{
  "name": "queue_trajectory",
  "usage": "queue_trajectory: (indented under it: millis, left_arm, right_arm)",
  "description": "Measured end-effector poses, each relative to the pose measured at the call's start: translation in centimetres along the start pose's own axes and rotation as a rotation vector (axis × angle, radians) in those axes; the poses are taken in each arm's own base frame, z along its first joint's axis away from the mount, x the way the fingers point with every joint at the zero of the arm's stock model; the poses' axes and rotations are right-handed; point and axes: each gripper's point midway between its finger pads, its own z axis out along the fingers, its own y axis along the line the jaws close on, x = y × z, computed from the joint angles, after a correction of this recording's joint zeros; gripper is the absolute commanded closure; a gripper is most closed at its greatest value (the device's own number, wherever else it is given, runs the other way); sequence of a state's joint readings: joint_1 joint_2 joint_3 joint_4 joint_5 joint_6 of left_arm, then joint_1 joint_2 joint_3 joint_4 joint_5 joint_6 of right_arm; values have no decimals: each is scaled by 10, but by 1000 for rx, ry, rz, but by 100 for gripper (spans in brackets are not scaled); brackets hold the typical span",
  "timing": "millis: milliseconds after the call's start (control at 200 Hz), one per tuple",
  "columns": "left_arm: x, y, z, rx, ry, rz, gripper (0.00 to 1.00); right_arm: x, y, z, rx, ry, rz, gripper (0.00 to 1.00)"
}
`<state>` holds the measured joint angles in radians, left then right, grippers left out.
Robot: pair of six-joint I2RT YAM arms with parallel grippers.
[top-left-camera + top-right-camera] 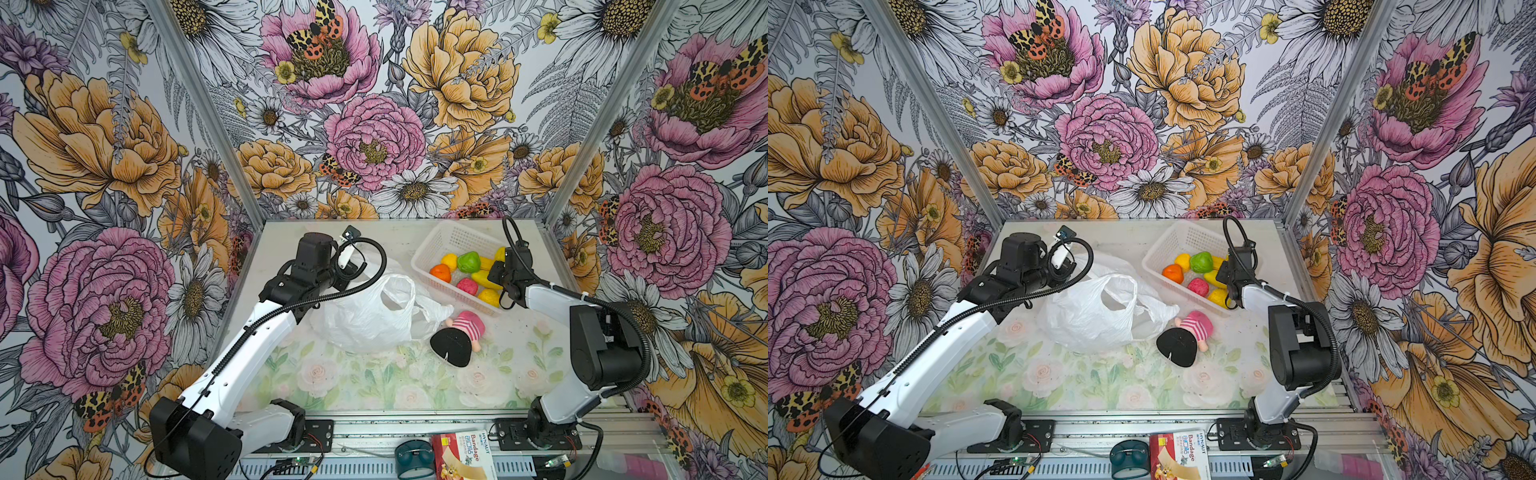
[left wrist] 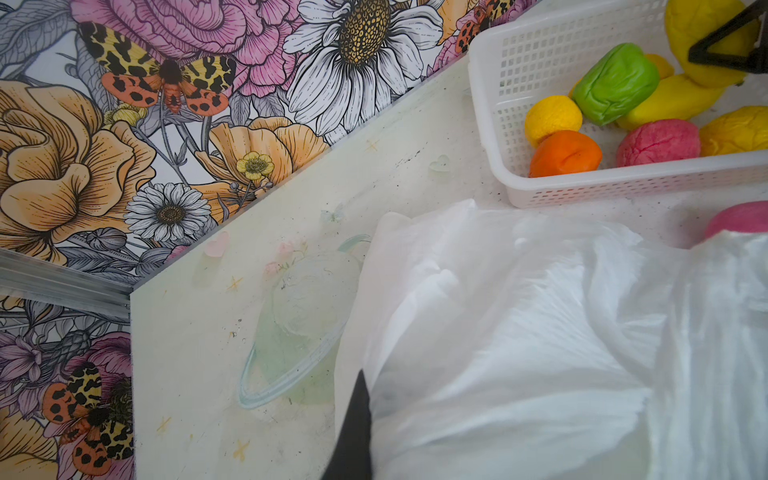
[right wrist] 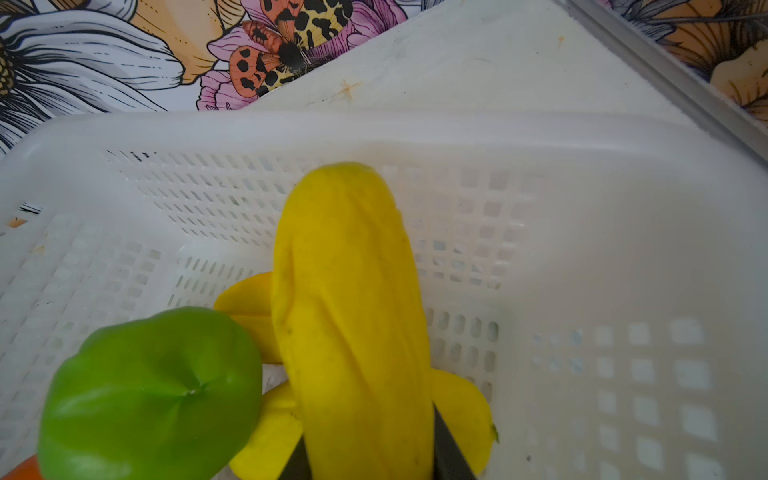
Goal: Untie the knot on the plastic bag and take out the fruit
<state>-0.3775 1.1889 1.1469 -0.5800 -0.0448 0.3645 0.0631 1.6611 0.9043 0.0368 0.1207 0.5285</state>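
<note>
Several fruits (image 1: 468,262) are already lying in the basket (image 1: 428,245) at the tabletop's (image 1: 353,382) far right: green, orange, pink-red and a few yellow ones.

One more yellow fruit (image 3: 353,311), oblong, is being gripped by the right pincer (image 3: 370,455). A black finger (image 3: 446,449) is pressing on each side of it. It is being held over the basket, close to the green one. Whether it is touching the yellows under it cannot be told.

Bag (image 1: 365,320) is lying crumpled mid-tabletop, just left of the basket. Its mouth is gaping and its handles (image 1: 436,309) are lying apart, not tied.

Left pincer (image 2: 368,395) is clenched. A fold at the bag's far-left edge is being pinched and held up off the tabletop. Only one finger is showing in the left wrist view, the other being covered by film. In both top views this pincer is being hidden by its own wrist.

Doll (image 1: 457,336) is lying just right of the bag, on the near side of the basket, clear of both pincers.

Whether anything is lying inside the bag cannot be told, as the film is too bunched.
</note>
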Motion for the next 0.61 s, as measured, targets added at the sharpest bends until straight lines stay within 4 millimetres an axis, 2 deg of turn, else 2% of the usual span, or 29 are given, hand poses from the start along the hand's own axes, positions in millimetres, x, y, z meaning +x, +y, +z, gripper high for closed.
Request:
queue_trajectory:
  millis: [110,230,350,605]
  left_arm:
    - [5,13,2,-28,14,-24,100]
    - [8,37,7,-77,34,-72,100]
    - [0,56,13,-109,37,-104,100]
    - [-57,80,19,-144,-69,-142,100]
  right_arm:
    - [1,0,0,-8,9,11,34]
    - [2,0,1,-19,13,24,21]
    - [10,0,1,-34,25,20,13]
    - [20,-4,-7,-53,17,26,10]
